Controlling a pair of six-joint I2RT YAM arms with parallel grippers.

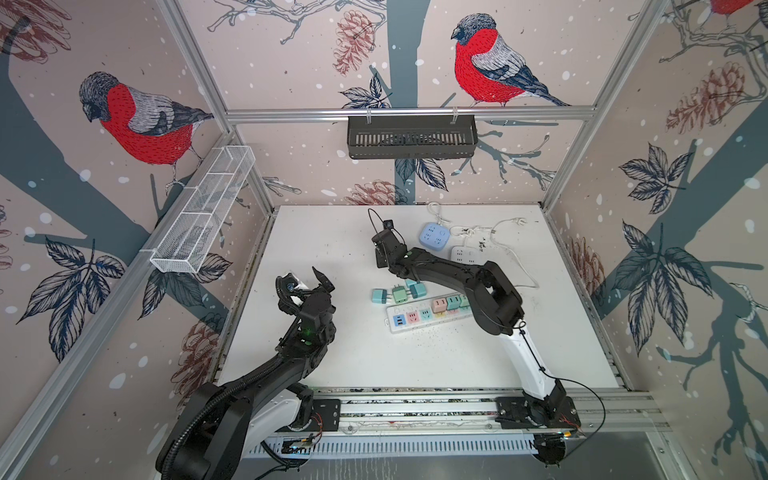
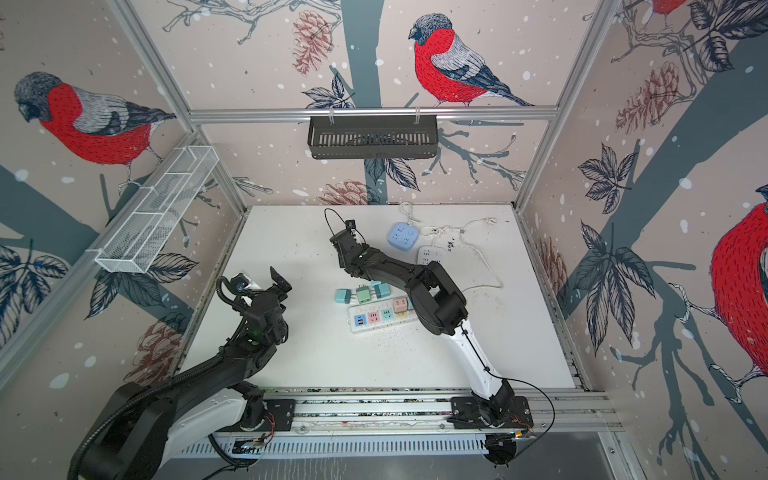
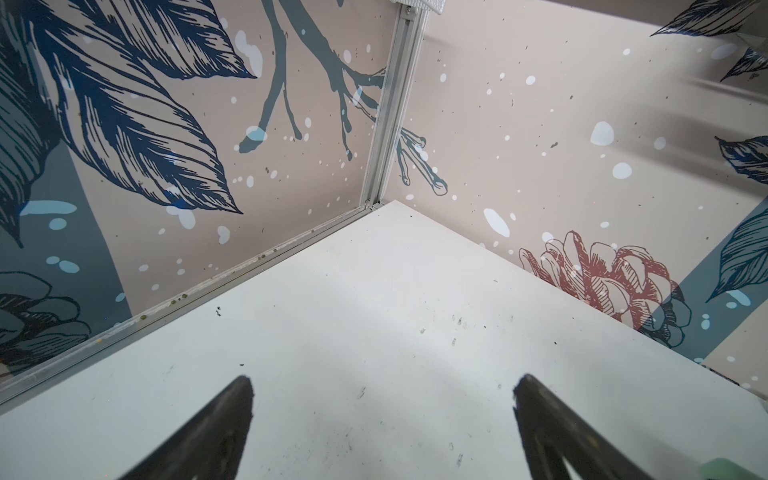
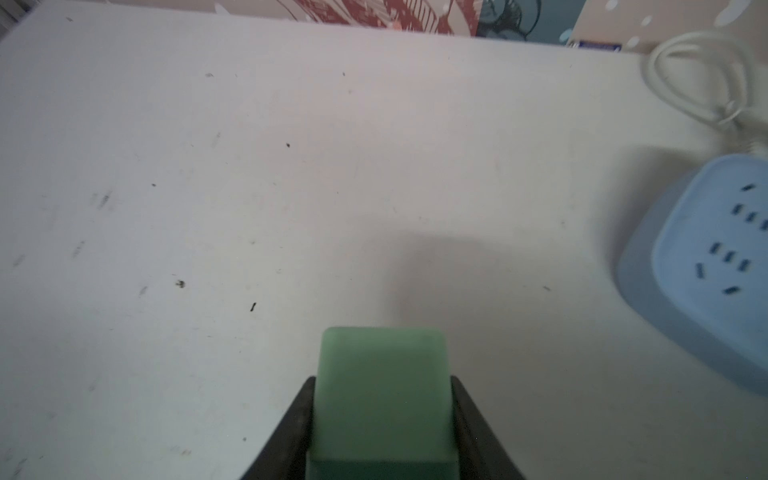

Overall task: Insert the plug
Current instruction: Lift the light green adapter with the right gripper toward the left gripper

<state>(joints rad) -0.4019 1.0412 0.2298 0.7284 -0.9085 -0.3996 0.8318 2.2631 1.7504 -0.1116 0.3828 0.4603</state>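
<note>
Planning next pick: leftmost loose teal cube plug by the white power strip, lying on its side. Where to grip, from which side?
Probably the teal cube plug body, from straight above, jaws across its near and far flat faces. Its prongs lie level, pointing at the green cube plug close beside, so that side is crowded; the other faces look free.

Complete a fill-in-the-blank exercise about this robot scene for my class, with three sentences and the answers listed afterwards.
1. The right gripper is shut on a plug whose colour is ____.
2. The left gripper holds nothing, and its jaws stand ____.
3. The square socket block on the table is coloured ____.

Missing words: green; open; blue.
</note>
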